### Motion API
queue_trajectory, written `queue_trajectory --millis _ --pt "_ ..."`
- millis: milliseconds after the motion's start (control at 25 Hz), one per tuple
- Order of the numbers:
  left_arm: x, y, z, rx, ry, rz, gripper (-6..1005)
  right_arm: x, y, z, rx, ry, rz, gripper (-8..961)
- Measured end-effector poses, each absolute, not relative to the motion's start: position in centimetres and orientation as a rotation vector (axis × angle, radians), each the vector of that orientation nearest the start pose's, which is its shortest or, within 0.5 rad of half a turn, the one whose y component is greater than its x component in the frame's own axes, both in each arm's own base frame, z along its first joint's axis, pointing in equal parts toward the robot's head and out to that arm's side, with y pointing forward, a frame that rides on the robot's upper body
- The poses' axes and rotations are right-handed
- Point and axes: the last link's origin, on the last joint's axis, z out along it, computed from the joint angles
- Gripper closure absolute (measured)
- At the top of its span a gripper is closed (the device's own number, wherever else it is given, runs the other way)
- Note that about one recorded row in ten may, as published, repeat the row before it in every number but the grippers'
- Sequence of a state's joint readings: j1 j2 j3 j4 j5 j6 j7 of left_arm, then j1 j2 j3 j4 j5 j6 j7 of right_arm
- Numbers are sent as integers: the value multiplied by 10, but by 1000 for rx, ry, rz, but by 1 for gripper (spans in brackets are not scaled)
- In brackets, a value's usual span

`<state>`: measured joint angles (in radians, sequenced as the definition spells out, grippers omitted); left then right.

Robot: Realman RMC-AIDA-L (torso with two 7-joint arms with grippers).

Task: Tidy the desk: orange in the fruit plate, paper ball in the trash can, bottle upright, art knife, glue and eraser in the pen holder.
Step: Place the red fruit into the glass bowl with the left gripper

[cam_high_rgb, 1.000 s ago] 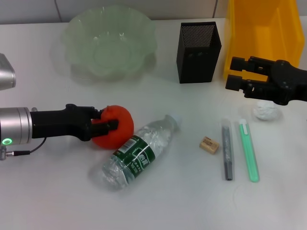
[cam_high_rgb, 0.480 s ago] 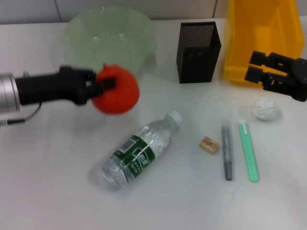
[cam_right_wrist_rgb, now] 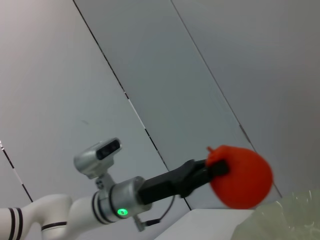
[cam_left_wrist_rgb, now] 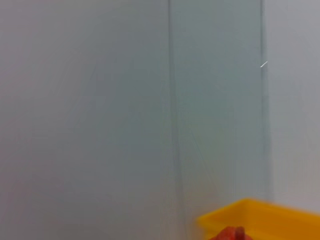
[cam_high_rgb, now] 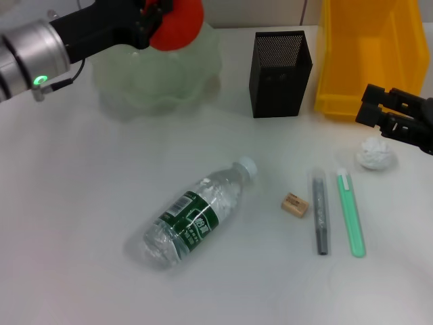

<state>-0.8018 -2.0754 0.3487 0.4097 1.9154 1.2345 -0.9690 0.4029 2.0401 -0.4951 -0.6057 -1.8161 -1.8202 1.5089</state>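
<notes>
A white table (cam_high_rgb: 81,271) carries the things, with a pale grey panelled wall behind it. Along the far edge stand the plate (cam_high_rgb: 196,84), the black mesh holder (cam_high_rgb: 279,74) and the yellow can (cam_high_rgb: 369,51), left to right; the holder stands between the plate and the can, apart from both. The part of the can's inside that shows looks bare; what lies in the plate or the holder cannot be told. Nearer the front, the bottle (cam_high_rgb: 193,213) lies on its side, cap pointing toward the holder. To its right lie the eraser (cam_high_rgb: 295,204), a dark grey stick (cam_high_rgb: 319,213) and a green stick (cam_high_rgb: 351,213), side by side and apart. The paper ball (cam_high_rgb: 375,154) rests just in front of the can. The left arm reaches in from the left, raised high, and the left hand (cam_high_rgb: 154,12) is clamped on the orange (cam_high_rgb: 177,17), which hangs in the air above the plate's far rim. The right arm comes in high from the right, its hand in front of the can with fingers spread and nothing between them.
</notes>
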Motion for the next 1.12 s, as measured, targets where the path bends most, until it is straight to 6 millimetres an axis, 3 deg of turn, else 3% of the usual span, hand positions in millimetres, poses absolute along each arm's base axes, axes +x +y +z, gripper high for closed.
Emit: queue_trajectory --millis 160,200,560,800,1000,1120 --pt "-215 435 -8 -2275 -242 -661 877 286 282 49 -2475 891 1208 167" --pt "-216 440 -20 -2247 -190 -578 880 288 279 49 -2469 902 1219 167" --pt "-228 439 -53 -2159 67 -265 924 291 274 48 -2443 930 1252 167" --pt "-231 436 -59 -2077 96 -212 907 286 272 53 -2481 893 1275 168" --pt "-230 436 -60 -2047 80 -208 892 280 270 71 -2540 850 1255 168" --pt "-230 435 -61 -2047 77 -209 793 274 269 88 -2584 848 1168 168"
